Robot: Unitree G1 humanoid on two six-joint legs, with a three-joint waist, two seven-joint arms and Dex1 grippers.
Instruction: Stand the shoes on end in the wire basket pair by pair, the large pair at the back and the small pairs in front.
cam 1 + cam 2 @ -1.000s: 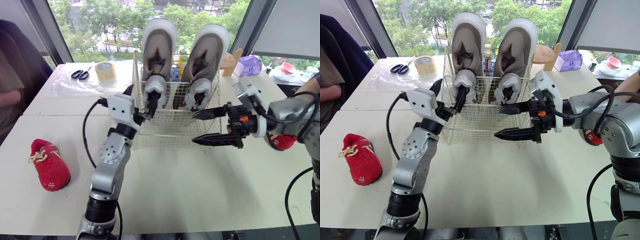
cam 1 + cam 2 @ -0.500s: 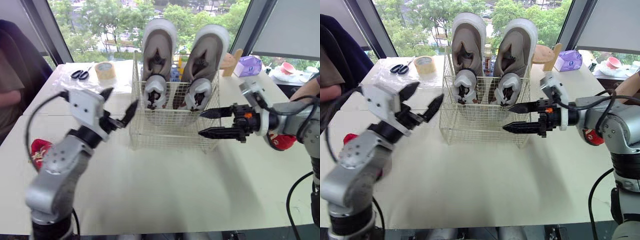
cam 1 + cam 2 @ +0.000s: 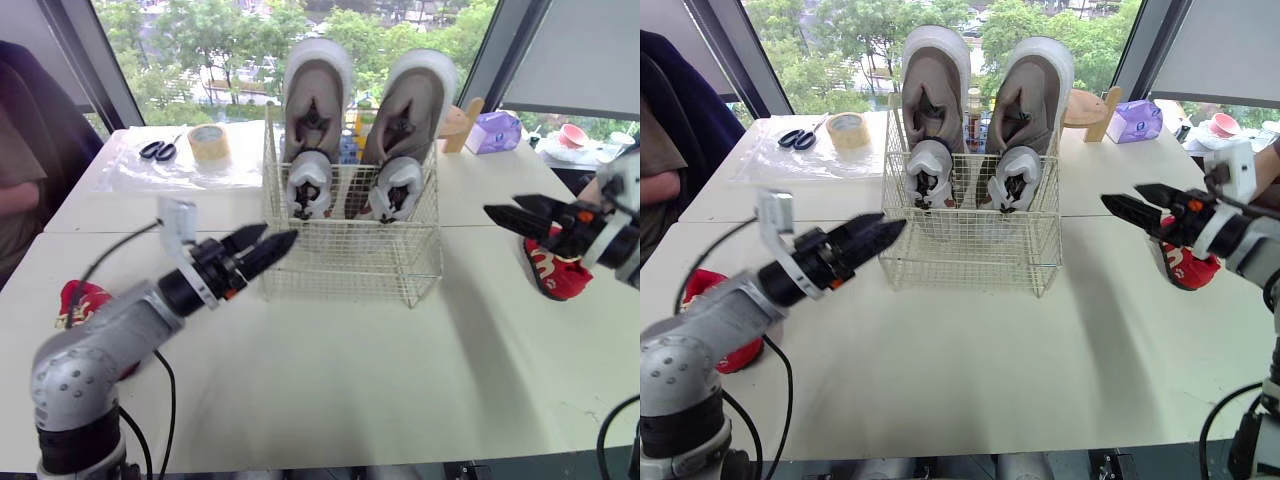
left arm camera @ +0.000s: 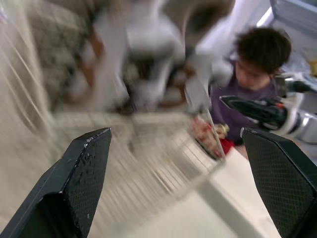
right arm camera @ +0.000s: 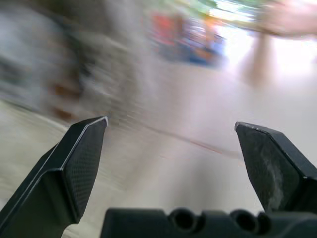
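Note:
The wire basket (image 3: 350, 262) stands mid-table. Two large grey shoes (image 3: 316, 95) (image 3: 412, 100) stand on end at its back. In front of them stand two small grey-and-white shoes (image 3: 308, 185) (image 3: 396, 188). A small red shoe (image 3: 78, 299) lies at the left, partly hidden behind my left arm. Another red shoe (image 3: 553, 270) lies at the right. My left gripper (image 3: 280, 235) is open and empty, pointing at the basket's left front corner. My right gripper (image 3: 500, 206) is open and empty, just left of the right red shoe.
At the back left lie scissors (image 3: 158, 150) and a tape roll (image 3: 210, 142) on a plastic sheet. A purple tissue box (image 3: 497, 132) and a wooden piece (image 3: 460, 122) sit at the back right. A person's arm (image 3: 18, 190) rests at the left edge.
My left gripper has let go of the small left shoe and turned, staying near the basket. My right gripper has drawn back to the right, toward the red shoe.

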